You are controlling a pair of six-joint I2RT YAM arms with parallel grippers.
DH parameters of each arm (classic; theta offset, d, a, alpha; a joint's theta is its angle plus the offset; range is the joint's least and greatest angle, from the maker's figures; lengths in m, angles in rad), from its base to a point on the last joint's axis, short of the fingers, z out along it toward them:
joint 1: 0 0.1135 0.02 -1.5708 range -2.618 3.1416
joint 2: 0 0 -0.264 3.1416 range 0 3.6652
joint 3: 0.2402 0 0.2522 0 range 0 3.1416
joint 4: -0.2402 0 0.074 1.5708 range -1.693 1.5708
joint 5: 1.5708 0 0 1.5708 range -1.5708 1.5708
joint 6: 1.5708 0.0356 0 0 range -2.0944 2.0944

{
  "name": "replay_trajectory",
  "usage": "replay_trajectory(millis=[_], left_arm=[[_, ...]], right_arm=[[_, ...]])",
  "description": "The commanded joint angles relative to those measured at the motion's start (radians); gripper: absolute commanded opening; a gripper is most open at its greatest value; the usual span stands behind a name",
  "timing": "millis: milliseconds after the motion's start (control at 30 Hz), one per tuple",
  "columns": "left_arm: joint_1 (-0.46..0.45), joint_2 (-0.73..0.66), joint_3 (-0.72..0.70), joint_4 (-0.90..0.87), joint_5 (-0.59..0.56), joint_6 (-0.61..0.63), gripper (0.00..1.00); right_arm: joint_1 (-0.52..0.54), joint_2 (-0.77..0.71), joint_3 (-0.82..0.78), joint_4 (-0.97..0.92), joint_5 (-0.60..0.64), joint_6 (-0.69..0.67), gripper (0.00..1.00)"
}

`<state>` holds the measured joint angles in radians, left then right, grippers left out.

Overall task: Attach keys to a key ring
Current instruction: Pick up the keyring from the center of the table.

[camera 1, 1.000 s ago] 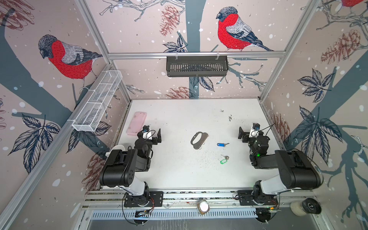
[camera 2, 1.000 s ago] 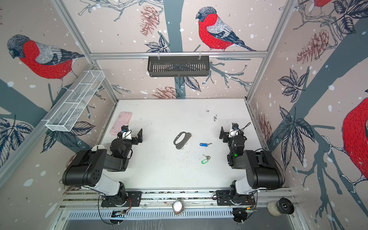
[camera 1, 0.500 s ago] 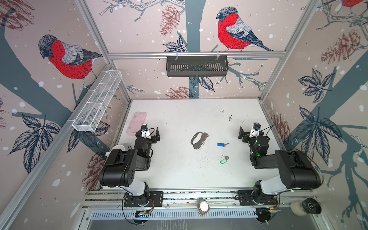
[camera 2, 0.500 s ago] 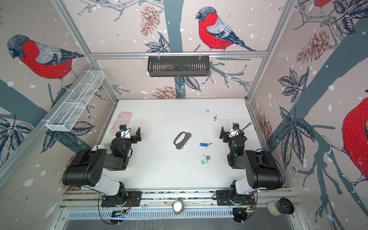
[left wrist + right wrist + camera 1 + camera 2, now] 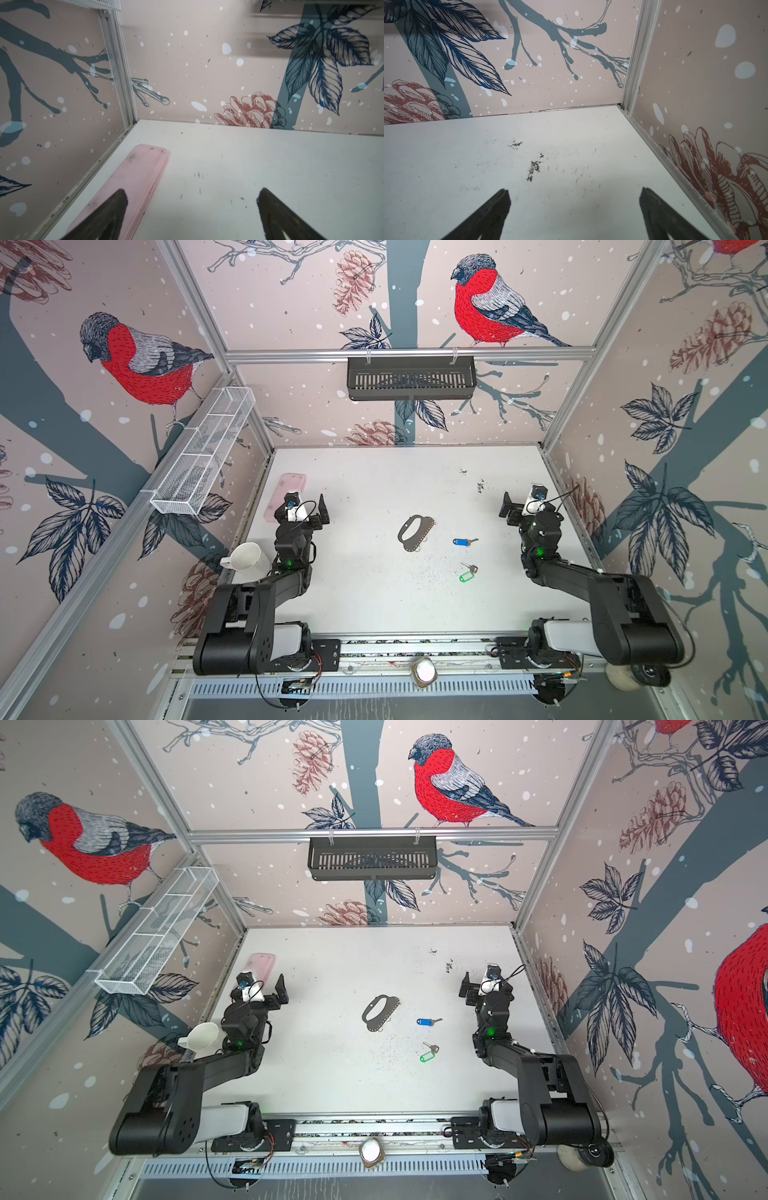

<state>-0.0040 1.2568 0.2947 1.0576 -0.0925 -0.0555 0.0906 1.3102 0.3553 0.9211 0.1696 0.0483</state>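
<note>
In both top views the key ring (image 5: 415, 533) (image 5: 380, 1012), a flat dark-grey plate with an oval cutout, lies mid-table. To its right lie the keys: one with a blue tag (image 5: 463, 542) (image 5: 427, 1022) and, nearer the front, one with a green-rimmed tag (image 5: 467, 573) (image 5: 428, 1054). My left gripper (image 5: 305, 508) (image 5: 266, 990) (image 5: 192, 193) hovers open and empty far left of them, one finger over the pink case. My right gripper (image 5: 521, 506) (image 5: 480, 986) (image 5: 574, 192) is open and empty at the far right, over bare table. Neither wrist view shows the keys or the ring.
A pink oblong case (image 5: 286, 493) (image 5: 135, 182) lies along the left wall. A white mug (image 5: 245, 558) stands upright beside the left arm. A black basket (image 5: 411, 377) hangs on the back wall and a white mesh tray (image 5: 203, 456) on the left wall. Dark specks (image 5: 533, 168) mark the table.
My left gripper has shifted slightly back and left, toward the pink case. The right arm has risen slightly; the keys and the key ring have not moved.
</note>
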Motion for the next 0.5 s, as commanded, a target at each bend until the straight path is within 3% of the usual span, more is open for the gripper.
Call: replay_trajectory(millis=[0, 67, 200, 367, 467], left_arm=[[-0.002, -0.09, 0.077, -0.202, -0.031, -0.122, 0.98], [-0.011, -0.122, 0.152, -0.309, 0.044, -0.158, 0.98], [-0.101, -0.148, 0.277, -0.507, 0.068, -0.207, 0.98], [-0.262, -0.142, 0.339, -0.679, 0.017, -0.299, 0.98], [-0.352, -0.119, 0.358, -0.75, -0.022, -0.347, 0.98]], right_arm=[[0.087, -0.053, 0.074, -0.148, 0.149, -0.068, 1.0], [0.15, -0.102, 0.136, -0.239, 0.195, -0.086, 1.0], [0.179, -0.161, 0.26, -0.434, 0.111, 0.021, 1.0], [0.199, -0.122, 0.366, -0.596, -0.053, 0.045, 1.0], [0.212, -0.069, 0.413, -0.649, -0.121, 0.048, 0.95]])
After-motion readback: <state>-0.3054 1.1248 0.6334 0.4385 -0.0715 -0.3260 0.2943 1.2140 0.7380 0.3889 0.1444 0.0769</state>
